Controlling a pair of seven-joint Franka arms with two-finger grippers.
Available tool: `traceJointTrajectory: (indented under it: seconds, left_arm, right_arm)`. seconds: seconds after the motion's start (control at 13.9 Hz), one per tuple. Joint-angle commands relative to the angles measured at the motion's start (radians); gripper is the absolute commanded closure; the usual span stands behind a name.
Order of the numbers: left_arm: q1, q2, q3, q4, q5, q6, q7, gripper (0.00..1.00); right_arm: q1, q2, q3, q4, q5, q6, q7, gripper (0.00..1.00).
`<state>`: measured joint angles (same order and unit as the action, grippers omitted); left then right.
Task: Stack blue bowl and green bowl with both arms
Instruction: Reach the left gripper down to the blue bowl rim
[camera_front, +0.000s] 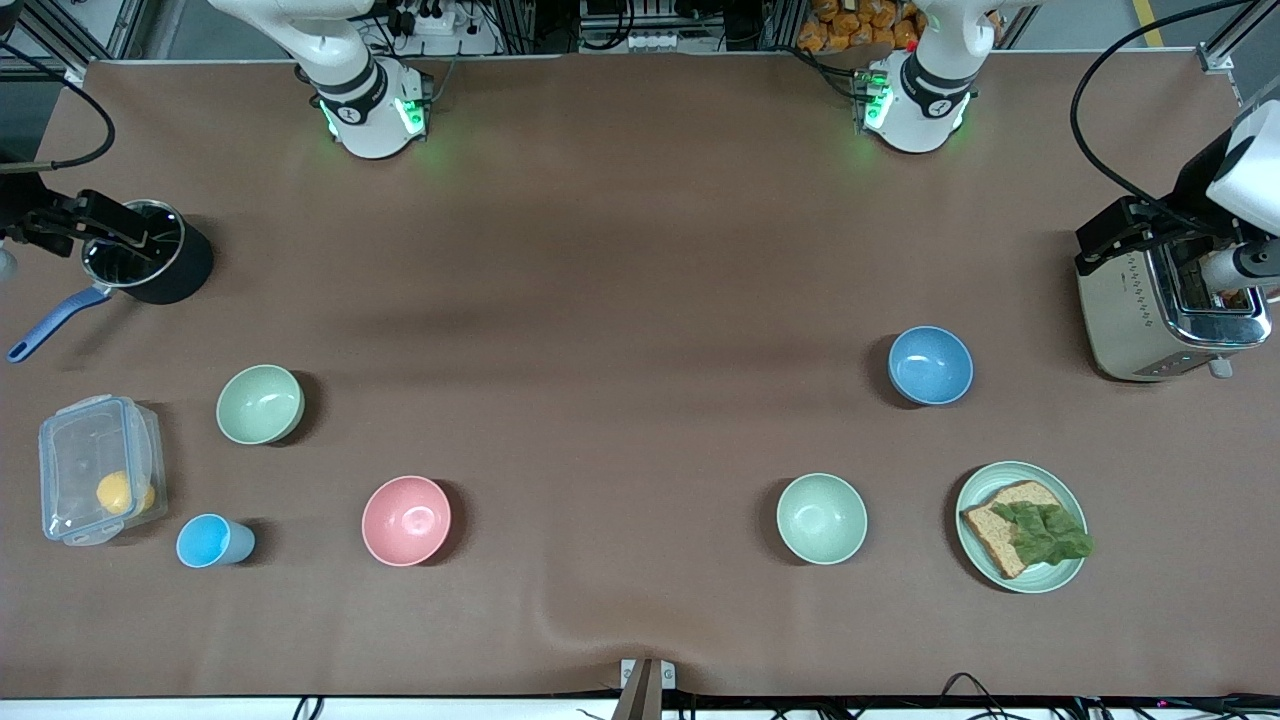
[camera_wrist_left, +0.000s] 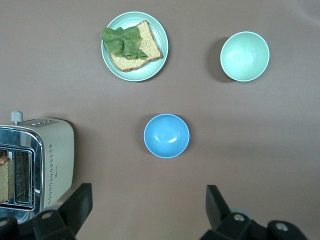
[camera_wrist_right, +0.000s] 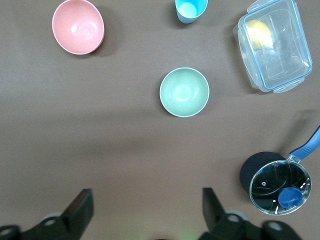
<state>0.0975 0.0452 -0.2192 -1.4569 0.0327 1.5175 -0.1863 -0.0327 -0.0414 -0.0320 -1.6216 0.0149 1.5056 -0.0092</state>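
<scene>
Clock bearings read on the front view, 12 toward the bases.

My left gripper (camera_wrist_left: 147, 212) has its fingers (camera_wrist_left: 79, 202) spread wide with nothing between them. It seems to hang over the toaster (camera_front: 1165, 300), though the frame edge cuts it off. The blue bowl (camera_front: 930, 365) stands upright and untouched, at about 1 o'clock from the paler mint bowl (camera_front: 821, 518).

My right gripper (camera_wrist_right: 147, 212) is likewise splayed and holding nothing, up by the black pot (camera_front: 150, 262). The green bowl (camera_front: 260, 403) sits toward the right arm's end, with the pink bowl (camera_front: 405, 520) at 4 o'clock from it. The two task bowls are well apart.
</scene>
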Motion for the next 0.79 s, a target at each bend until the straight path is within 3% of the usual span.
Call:
traceJointTrajectory:
  seconds: [0.0, 0.07, 0.14, 0.36, 0.72]
  left_arm:
    - [0.002, -0.001, -0.005, 0.003, 0.015, -0.010, 0.022, 0.00]
    - [0.004, 0.002, -0.005, 0.001, 0.015, -0.010, 0.021, 0.00]
    - [0.005, 0.015, -0.003, 0.000, 0.015, -0.010, 0.021, 0.00]
    - [0.039, 0.059, -0.006, -0.049, 0.013, 0.013, 0.024, 0.00]
    - [0.038, 0.059, -0.011, -0.305, 0.039, 0.271, 0.010, 0.00]
  right_arm:
    - [-0.006, -0.034, 0.006, -0.034, -0.009, -0.002, 0.000, 0.78]
    - [-0.006, -0.034, 0.006, -0.034, -0.009, -0.005, 0.002, 0.95]
    - [-0.006, -0.032, 0.006, -0.032, -0.009, -0.017, 0.000, 1.00]
    - [-0.009, -0.032, 0.004, -0.034, -0.007, -0.030, 0.003, 1.00]
    - [-0.009, -0.031, 0.004, -0.034, -0.007, -0.028, 0.002, 1.00]
